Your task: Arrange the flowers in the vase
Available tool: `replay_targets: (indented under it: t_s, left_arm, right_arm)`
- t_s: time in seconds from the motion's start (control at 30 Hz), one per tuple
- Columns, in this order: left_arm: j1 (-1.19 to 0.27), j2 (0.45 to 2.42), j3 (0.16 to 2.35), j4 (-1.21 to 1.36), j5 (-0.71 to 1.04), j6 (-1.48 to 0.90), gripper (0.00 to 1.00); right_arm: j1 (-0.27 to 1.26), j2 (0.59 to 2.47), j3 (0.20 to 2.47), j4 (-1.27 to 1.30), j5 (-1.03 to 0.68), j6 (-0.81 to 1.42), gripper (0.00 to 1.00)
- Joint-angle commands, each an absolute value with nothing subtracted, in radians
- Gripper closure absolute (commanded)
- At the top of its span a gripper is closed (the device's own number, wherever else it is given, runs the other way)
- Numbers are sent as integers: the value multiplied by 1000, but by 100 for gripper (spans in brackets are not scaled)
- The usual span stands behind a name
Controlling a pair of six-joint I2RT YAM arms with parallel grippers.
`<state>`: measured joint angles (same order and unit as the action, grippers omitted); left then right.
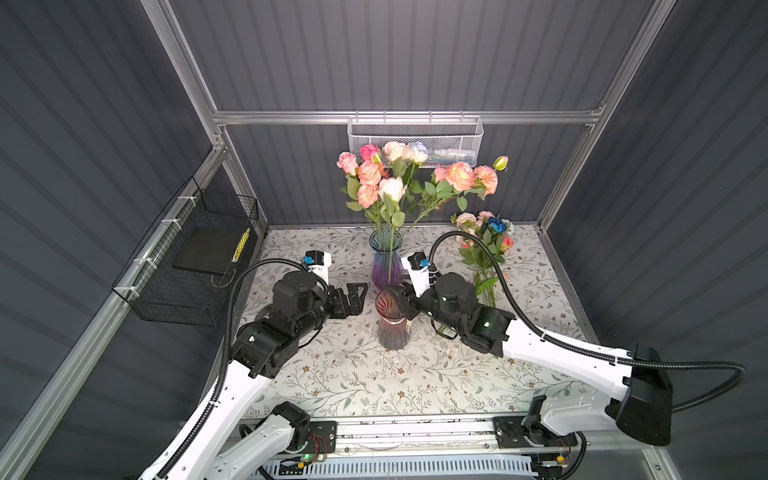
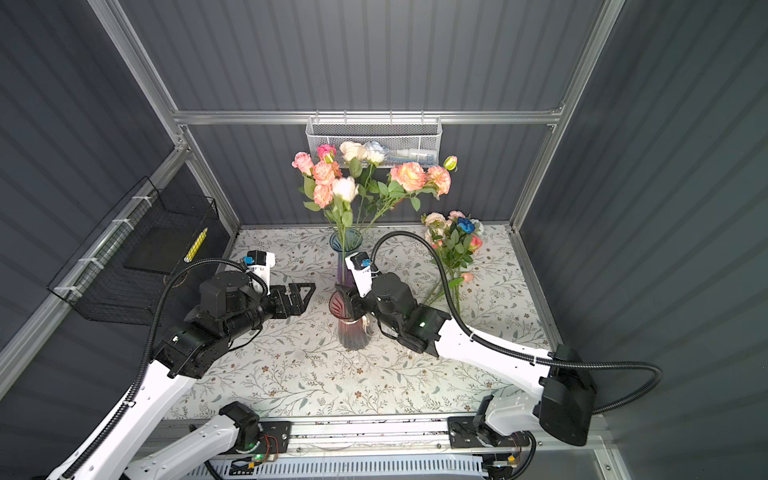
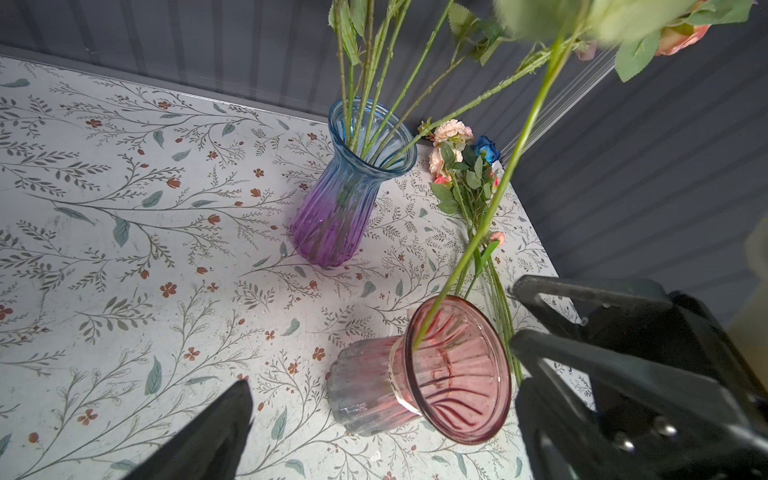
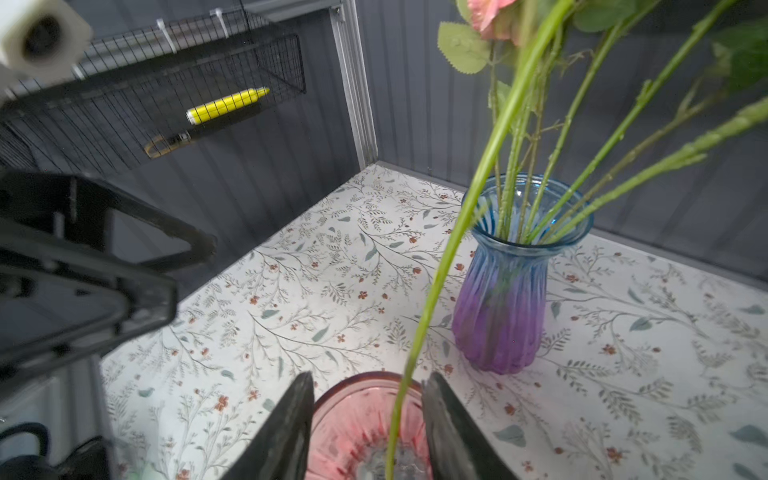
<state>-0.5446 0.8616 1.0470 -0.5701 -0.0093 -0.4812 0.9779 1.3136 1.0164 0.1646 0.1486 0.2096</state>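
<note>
Our right tool (image 4: 369,376), jaws parted, straddles a flower stem (image 4: 438,291), likely light and springy, standing in the pink vase (image 3: 365,386); our left tool (image 1: 359,297) gapes empty; more flowers (image 1: 482,245) lie on the table (image 1: 332,374), where we would pinch bare mid-stem

Blue-to-purple ribbed glass vase (image 1: 386,266) stands far centre on the floral-print table (image 1: 353,374), with a bunch of long-stemmed flowers (image 1: 374,178) in it. Pink ribbed glass vase (image 1: 390,328) stands just nearer, one green stem (image 4: 434,291) in it. Loose flower bunch (image 1: 484,245) lies far right on the table.
</note>
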Motion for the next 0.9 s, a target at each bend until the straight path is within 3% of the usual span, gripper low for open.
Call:
replay_targets:
  t_s: [0.0, 0.2, 0.43, 0.67, 0.87]
  left_arm:
    - [-548, 862, 1037, -542, 5, -476, 0]
    - [-548, 862, 1027, -537, -7, -476, 0]
    - [-548, 866, 1025, -547, -39, -470, 0]
    - [-547, 868, 1025, -547, -41, -472, 0]
    - [-547, 868, 1018, -543, -7, -476, 0]
  right_arm:
    - [983, 1253, 993, 134, 165, 244, 45]
    - [983, 1104, 931, 50, 174, 302, 38]
    - [960, 950, 826, -126, 262, 421, 39]
    - [644, 972, 727, -270, 66, 705, 54]
    - [404, 1148, 735, -221, -123, 747, 63]
